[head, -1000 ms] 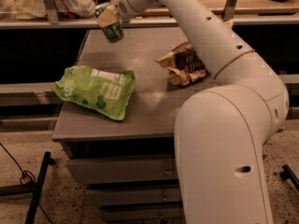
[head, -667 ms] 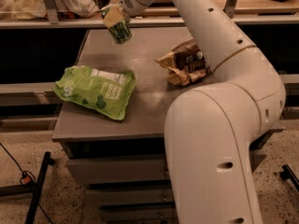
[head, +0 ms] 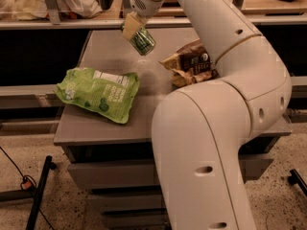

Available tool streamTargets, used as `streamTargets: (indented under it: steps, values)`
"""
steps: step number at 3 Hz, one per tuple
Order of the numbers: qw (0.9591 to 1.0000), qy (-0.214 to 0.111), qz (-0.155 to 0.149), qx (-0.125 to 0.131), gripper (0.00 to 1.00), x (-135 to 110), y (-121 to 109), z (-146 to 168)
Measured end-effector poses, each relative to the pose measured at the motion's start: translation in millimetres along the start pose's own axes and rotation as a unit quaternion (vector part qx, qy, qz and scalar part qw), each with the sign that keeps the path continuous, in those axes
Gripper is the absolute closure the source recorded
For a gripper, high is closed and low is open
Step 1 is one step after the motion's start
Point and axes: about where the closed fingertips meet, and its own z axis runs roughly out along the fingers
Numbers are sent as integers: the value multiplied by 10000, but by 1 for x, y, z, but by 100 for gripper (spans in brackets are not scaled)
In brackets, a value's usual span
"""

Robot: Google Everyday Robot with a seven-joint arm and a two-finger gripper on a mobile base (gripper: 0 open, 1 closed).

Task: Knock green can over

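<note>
The green can (head: pixel 143 42) is slim, with a dotted pattern. It is tilted and held off the grey table (head: pixel 91 126), above its far middle. My gripper (head: pixel 133 29) comes down from the top of the camera view and is shut on the can's upper end. The can's lower end points down and to the right. The can's top rim is hidden by the fingers.
A flat light-green snack bag (head: pixel 98 94) lies on the table's left half. A brown crinkled snack bag (head: pixel 191 63) lies at the right, partly behind my arm (head: pixel 216 123). A shelf rail (head: pixel 72 23) runs behind the table. A black stand leg (head: pixel 38 195) is on the floor.
My gripper has carried the green can to the right and slightly lower, towards the table's middle. The two bags have not moved.
</note>
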Motion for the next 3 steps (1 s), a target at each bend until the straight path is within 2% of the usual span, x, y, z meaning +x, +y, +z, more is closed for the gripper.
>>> streamTargets:
  steps: [1, 2, 3]
  values:
    - [9975, 580, -216, 336, 100, 25, -9, -2]
    - [9923, 790, -562, 770, 100, 34, -15, -3]
    - [9891, 811, -824, 906, 100, 44, -11, 8]
